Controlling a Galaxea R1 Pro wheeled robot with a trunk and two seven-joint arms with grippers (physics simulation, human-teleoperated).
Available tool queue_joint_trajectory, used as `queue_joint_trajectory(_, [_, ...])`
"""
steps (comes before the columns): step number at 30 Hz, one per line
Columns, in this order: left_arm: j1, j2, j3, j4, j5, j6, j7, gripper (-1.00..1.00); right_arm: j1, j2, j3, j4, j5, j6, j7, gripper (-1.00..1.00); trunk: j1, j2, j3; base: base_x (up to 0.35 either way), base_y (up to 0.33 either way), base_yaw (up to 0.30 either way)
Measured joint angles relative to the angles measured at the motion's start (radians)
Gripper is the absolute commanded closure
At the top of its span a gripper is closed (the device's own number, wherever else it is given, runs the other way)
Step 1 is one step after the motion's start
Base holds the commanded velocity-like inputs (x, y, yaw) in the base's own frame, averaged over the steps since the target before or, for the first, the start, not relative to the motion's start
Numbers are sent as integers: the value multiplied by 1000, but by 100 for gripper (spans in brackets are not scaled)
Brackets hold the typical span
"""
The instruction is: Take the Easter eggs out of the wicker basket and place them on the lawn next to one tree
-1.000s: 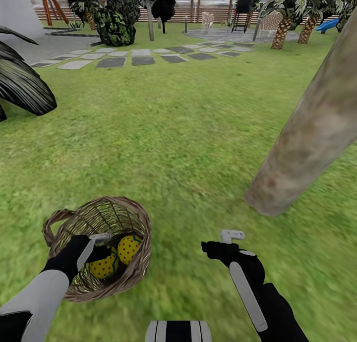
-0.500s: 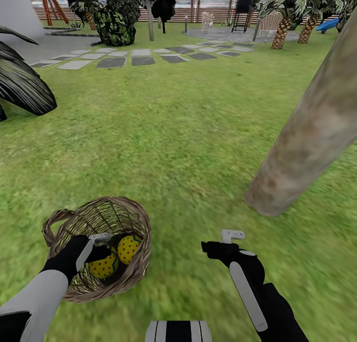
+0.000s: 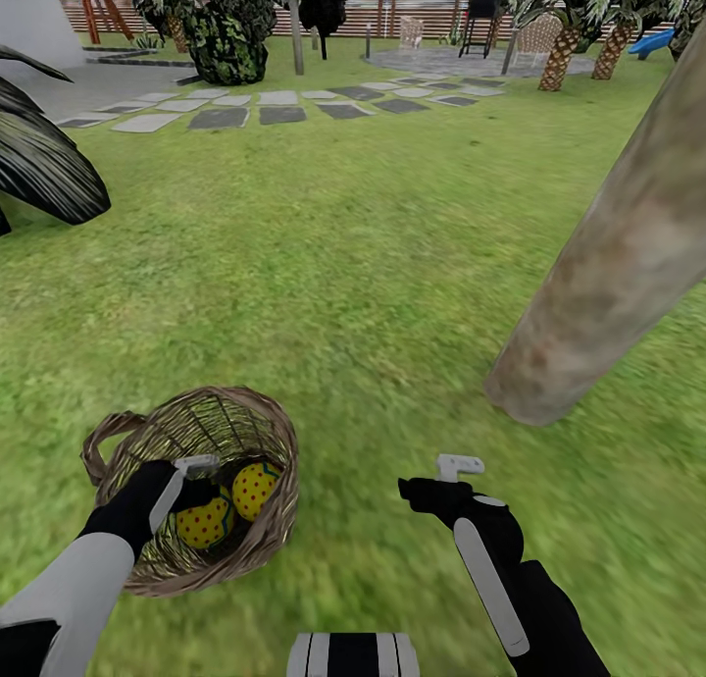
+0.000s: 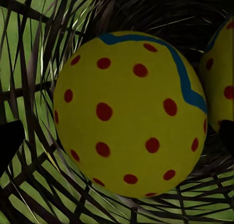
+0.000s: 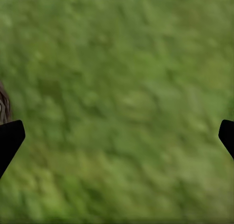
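Note:
The wicker basket (image 3: 257,424) stands on the lawn (image 3: 373,265) at lower left. Two yellow red-dotted Easter eggs lie in it: one (image 3: 204,525) with a blue-green zigzag band, the other (image 3: 257,486) beside it. My left gripper (image 3: 201,476) reaches into the basket and is open. In the left wrist view the banded egg (image 4: 129,114) sits between the fingertips (image 4: 9,141), not touched, with the second egg (image 4: 219,83) at the edge. My right gripper (image 3: 457,469) hangs open over bare grass (image 5: 122,107), between the basket and the tree (image 3: 608,255).
The thick leaning trunk meets the grass at right. A dark palm frond (image 3: 44,167) juts in at left. A grey stepping-stone path (image 3: 245,113), shrubs, palms and a slat fence (image 3: 412,5) lie far back.
The whole picture has shifted slightly, so the head camera has moved. Both arms, the basket and the eggs keep their places.

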Motion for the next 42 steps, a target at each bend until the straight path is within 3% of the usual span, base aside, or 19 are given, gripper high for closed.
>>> queue_joint_trajectory(3, [0,-2,0,-2,0,-1,0,-100,0,0,0,0,0,0,0,-100,0,0,0,0,0,0])
queue_joint_trajectory(11, [0,-4,0,-7,0,-1,-1,-100,0,0,0,0,0,0,0,-100,4,-2,-31,0,0,0])
queue_joint_trajectory(42, [0,-5,2,-34,0,-1,2,-100,0,0,0,0,0,0,0,-100,5,-3,-43,0,0,0])
